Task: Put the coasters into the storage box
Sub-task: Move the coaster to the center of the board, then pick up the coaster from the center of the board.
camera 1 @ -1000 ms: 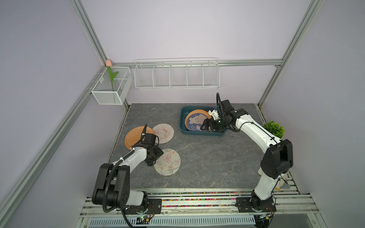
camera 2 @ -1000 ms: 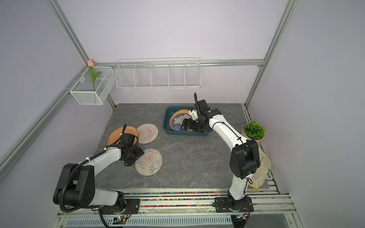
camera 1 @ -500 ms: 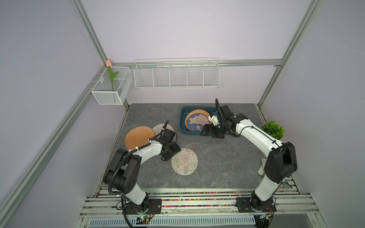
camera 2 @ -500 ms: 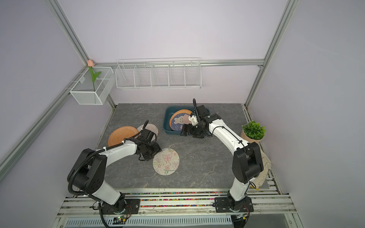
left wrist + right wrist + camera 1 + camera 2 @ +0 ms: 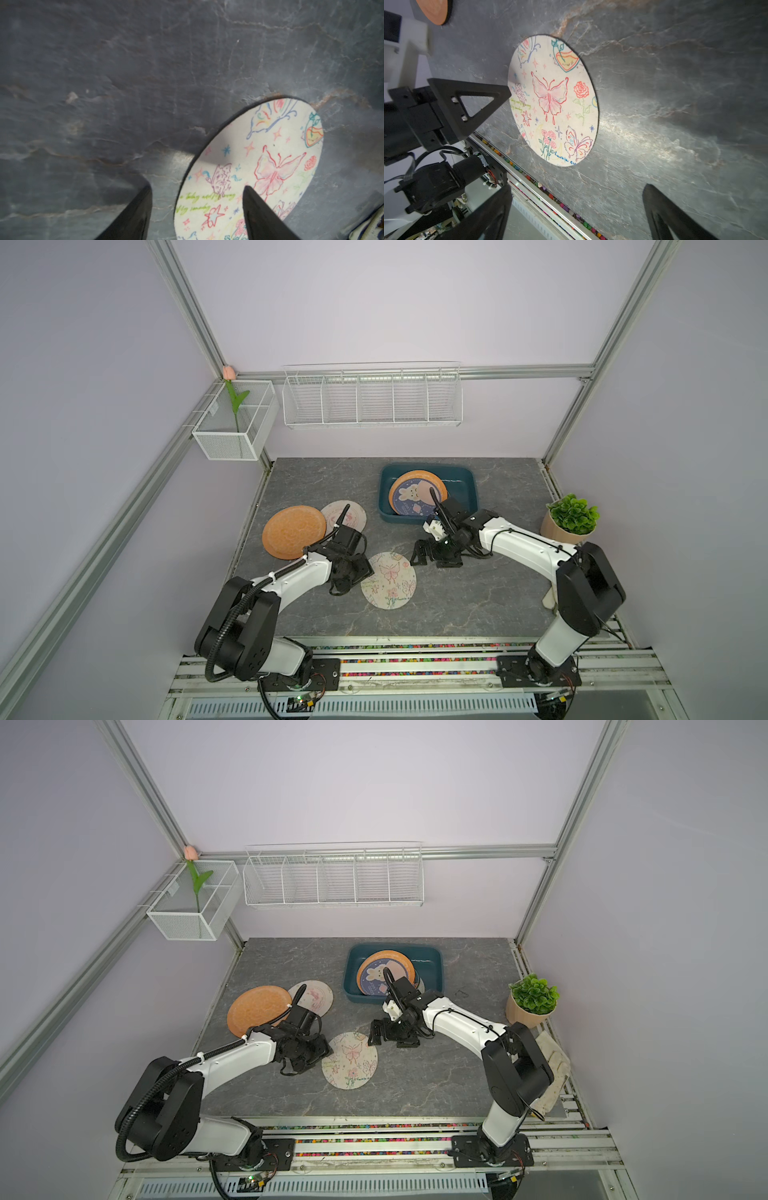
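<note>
Okay, read the desk (image 5: 478,601) as a clock face with twelve at the back wall (image 5: 374,323). The butterfly coaster (image 5: 388,580) lies flat just below centre, toward six. At its nine o'clock rim sits the left gripper (image 5: 365,570), jaws well parted. The left wrist view shows one finger (image 5: 261,212) over the print and the other finger (image 5: 133,214) over bare stone. The coaster's edge runs between them, and nothing is pinched.

Over at the coaster's one o'clock, just off its rim, the right gripper (image 5: 392,1038) hovers spread as wide as it goes and empty — its wrist view has grey stone and the desk's front edge between the two fingers.

Up at one o'clock on the desk stands the storage box (image 5: 473,493). Inside it a navy bunny coaster (image 5: 409,497) lies on top of an orange-rimmed coaster (image 5: 422,477).

Out at nine o'clock the plain orange coaster (image 5: 293,531) rests on the desk. Its edge overlaps a pale pink-print coaster (image 5: 351,512) on its two o'clock side — both are well apart from the box. A potted plant (image 5: 571,516) stands at three o'clock, by the desk's edge.
</note>
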